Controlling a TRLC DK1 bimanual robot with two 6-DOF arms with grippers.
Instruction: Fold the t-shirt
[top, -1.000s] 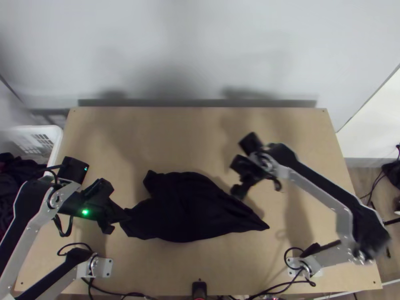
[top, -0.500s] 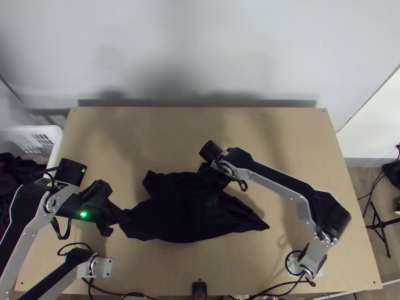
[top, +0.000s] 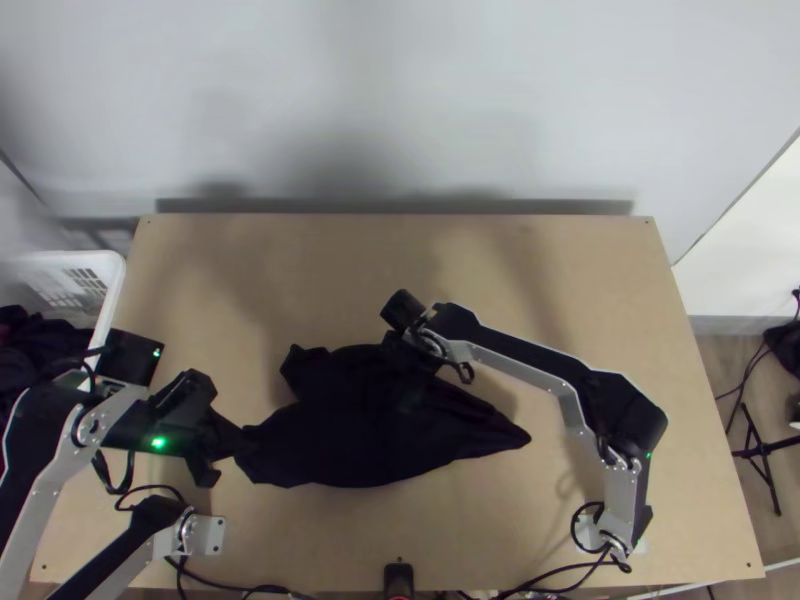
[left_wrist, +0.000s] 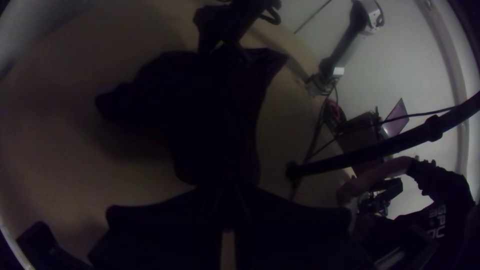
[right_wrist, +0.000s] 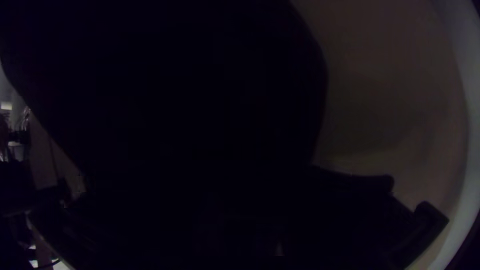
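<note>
The left gripper (top: 238, 440) is shut on the left end of the black t-shirt (top: 350, 430), which lies bunched, with a pointed end at the right. In the left wrist view my left gripper (left_wrist: 227, 192) pinches the near end of the t-shirt (left_wrist: 215, 110), and the other arm's gripper stands over its far part. From above, the right gripper (top: 408, 355) is over the shirt's upper middle, its lower part lost against the black cloth. In the right wrist view the right gripper (right_wrist: 235, 200) is very dark in front of the t-shirt (right_wrist: 200, 75).
A white basket (top: 112, 290) with dark cloth stands off the table's left edge. Bare wooden table (top: 400, 250) stretches above the shirt. Black cables (top: 530, 582) run along the near edge, beside a small black device (top: 398, 578).
The right arm has swung left from beside the shirt to over it. The left gripper has shifted slightly left and toward the near edge, and the shirt has slid a little left.
</note>
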